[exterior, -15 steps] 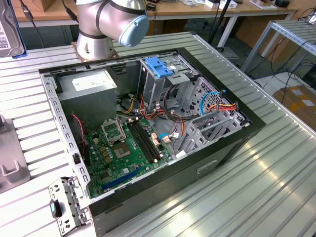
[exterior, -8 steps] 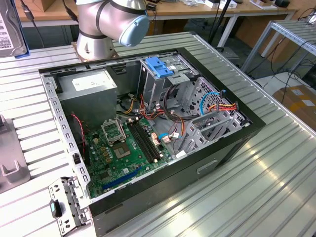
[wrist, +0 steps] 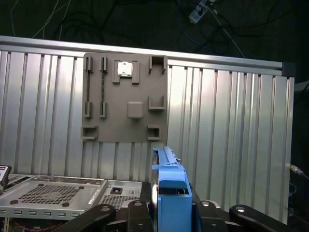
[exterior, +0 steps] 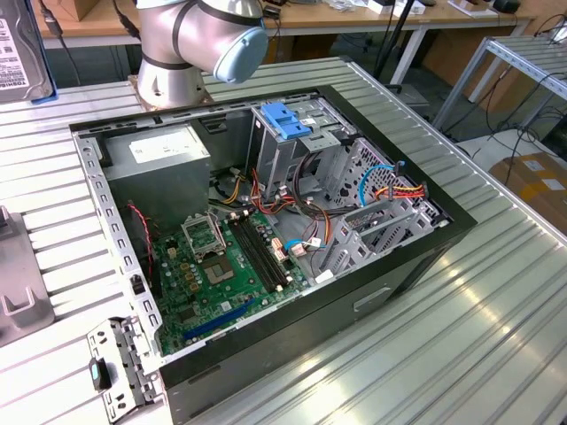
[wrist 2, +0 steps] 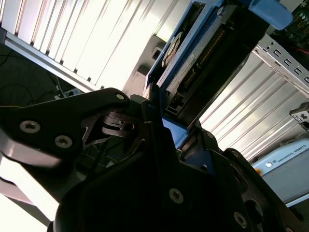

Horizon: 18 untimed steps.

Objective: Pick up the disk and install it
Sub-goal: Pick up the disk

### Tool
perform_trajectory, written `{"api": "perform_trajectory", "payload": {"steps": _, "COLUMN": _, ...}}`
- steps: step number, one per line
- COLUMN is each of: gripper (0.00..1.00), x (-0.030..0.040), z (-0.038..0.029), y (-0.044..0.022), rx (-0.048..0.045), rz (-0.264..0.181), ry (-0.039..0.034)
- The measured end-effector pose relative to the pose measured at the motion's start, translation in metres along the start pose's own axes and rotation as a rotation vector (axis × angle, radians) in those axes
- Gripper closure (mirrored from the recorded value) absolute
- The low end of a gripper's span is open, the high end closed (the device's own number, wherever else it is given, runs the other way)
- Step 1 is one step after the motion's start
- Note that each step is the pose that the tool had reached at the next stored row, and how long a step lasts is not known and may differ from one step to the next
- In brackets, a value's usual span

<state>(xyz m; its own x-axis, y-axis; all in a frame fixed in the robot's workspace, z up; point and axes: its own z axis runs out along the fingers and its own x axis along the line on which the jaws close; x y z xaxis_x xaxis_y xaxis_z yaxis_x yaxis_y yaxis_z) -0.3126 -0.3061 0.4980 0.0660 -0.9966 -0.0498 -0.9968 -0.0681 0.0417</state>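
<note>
Gripper (wrist 2: 169,128) is closed on the disk (wrist 2: 193,65); the light-blue carrier is pinched at one end and the rest of the drive juts out unsupported. The disk is held in the air, outside the computer case (exterior: 292,354). In the exterior view it (exterior: 18,53) is seen at the upper left edge, well apart from the drive cage (exterior: 310,150).

Risks, as judged:
- Grip is taken on one end, on plastic. The disk could be levered in the jaws by any bump or fast swing, and tilt or slip is then likely.
- A tilted carrier could be jammed against the cage rails or the bright-blue latch (exterior: 285,117).
- Cables (exterior: 394,186) are draped beside the cage and could be snagged or pinched behind the drive.
- The connector edge is exposed in the second wrist view and could be damaged if struck on sheet metal.
- If dropped inside the case, the motherboard (exterior: 221,266) would be hit.

View differences:
- Exterior view: case interior, cage and cable routing are shown.
- Second wrist view: grip contact and the connector side are shown.
- First wrist view: the disk (wrist: 171,193) is seen edge-on, centred in the gripper (wrist: 171,209), with a grey fixture plate (wrist: 125,87) on the ribbed table (wrist: 231,121) beyond.
</note>
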Motion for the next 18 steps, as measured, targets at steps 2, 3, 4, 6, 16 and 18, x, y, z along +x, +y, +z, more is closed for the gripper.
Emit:
{"api": "perform_trajectory", "payload": {"steps": 2, "gripper": 0.63, "x": 0.0001, "z": 0.0, "y": -0.0014, "rx": 0.0, "rz": 0.0, "ry": 0.0}}
{"api": "perform_trajectory", "payload": {"steps": 3, "gripper": 0.63, "x": 0.0001, "z": 0.0, "y": -0.0018, "rx": 0.0, "rz": 0.0, "ry": 0.0}}
{"api": "perform_trajectory", "payload": {"steps": 4, "gripper": 0.63, "x": 0.0002, "z": 0.0, "y": -0.0023, "rx": 0.0, "rz": 0.0, "ry": 0.0}}
{"api": "perform_trajectory", "payload": {"steps": 6, "gripper": 0.63, "x": 0.0002, "z": 0.0, "y": -0.0032, "rx": 0.0001, "rz": 0.0, "ry": 0.0}}
{"api": "perform_trajectory", "payload": {"steps": 16, "gripper": 0.63, "x": 0.0005, "z": -0.0001, "y": -0.0077, "rx": 0.0, "rz": 0.0, "ry": 0.0}}
{"api": "perform_trajectory", "payload": {"steps": 18, "gripper": 0.63, "x": 0.0006, "z": -0.0001, "y": -0.0084, "rx": 0.0, "rz": 0.0, "ry": 0.0}}
